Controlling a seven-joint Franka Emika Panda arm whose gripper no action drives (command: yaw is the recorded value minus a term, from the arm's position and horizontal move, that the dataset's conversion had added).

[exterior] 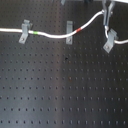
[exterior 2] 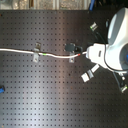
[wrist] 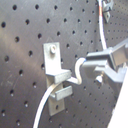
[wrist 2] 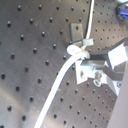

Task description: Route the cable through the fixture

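The white cable (exterior: 55, 36) runs along the far edge of the black perforated worktop (exterior: 60, 90) in the first exterior view, passing a first clip (exterior: 24, 31) and a second clip (exterior: 69, 31), its green band (exterior: 35, 33) and red band (exterior: 82, 28) showing. It bends down to the third clip (exterior: 109, 41) near the far right corner. There the fingers (wrist: 95, 62) pinch the cable beside the clip (wrist: 56, 70) in the first wrist view.
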